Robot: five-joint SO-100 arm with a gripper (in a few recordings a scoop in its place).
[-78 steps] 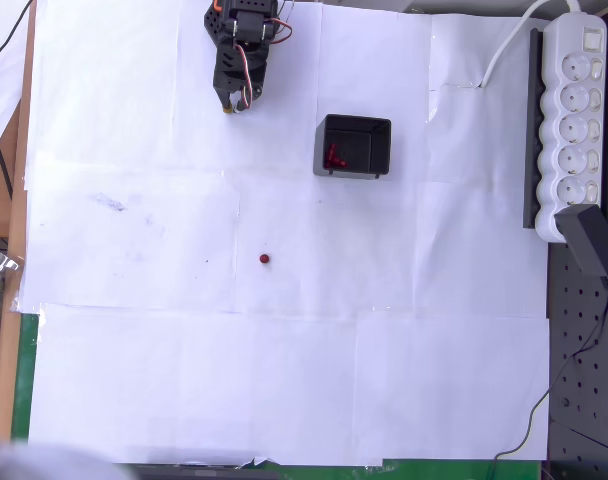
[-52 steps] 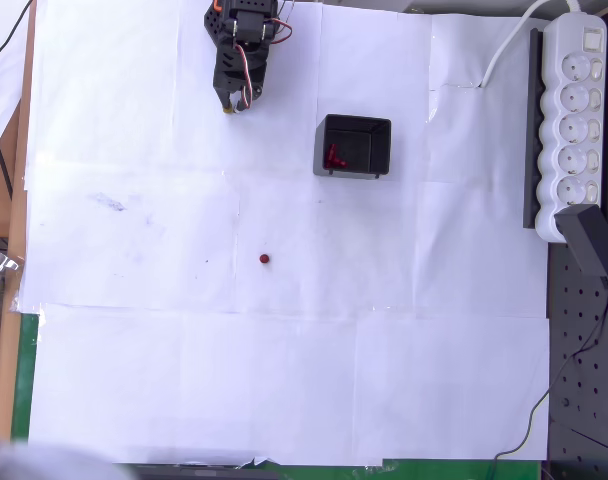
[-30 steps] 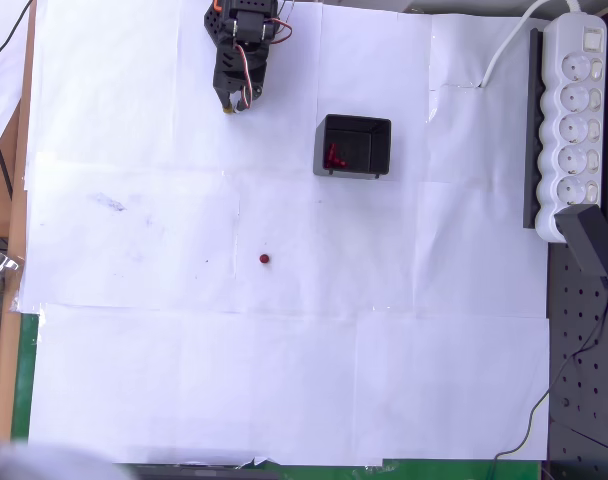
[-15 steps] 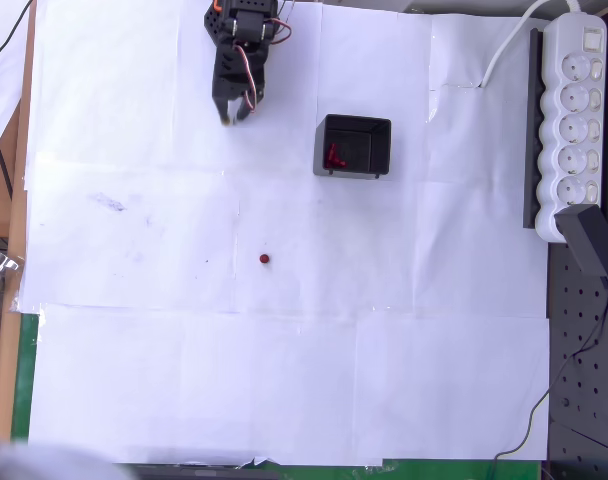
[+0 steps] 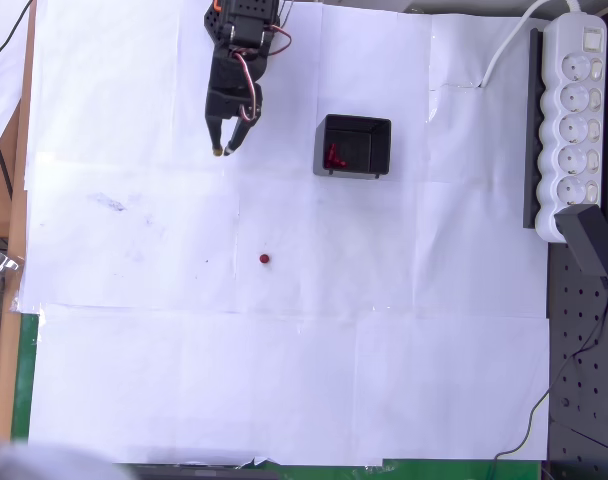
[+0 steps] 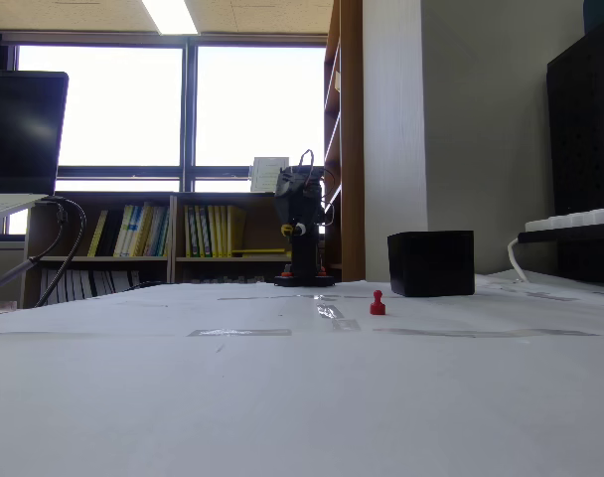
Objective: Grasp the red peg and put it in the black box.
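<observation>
White paper-covered table (image 5: 284, 380) by a bookshelf window; approach stage, nothing grasped.
Tiny dark red peg (image 5: 265, 259) upright on the paper, well apart from the small square black plastic box with thick walls (image 5: 353, 147), below and left of it in the overhead view, in front and left of it in the fixed view (image 6: 377, 302). Black two-finger gripper (image 5: 225, 145) left of the box (image 6: 431, 263), level with it, fingertips slightly parted, holding nothing. Brighter red L-shaped piece (image 5: 332, 156) already inside the box. Risks: peg small and top-heavy looking, so an off-centre descent likely tips or rolls it away; narrow jaw gap may land on top instead of straddling; late release could clip the box wall. White power strip (image 5: 572, 120) at the far right of the box. No readable brands or writing; book spines too small to tell.
</observation>
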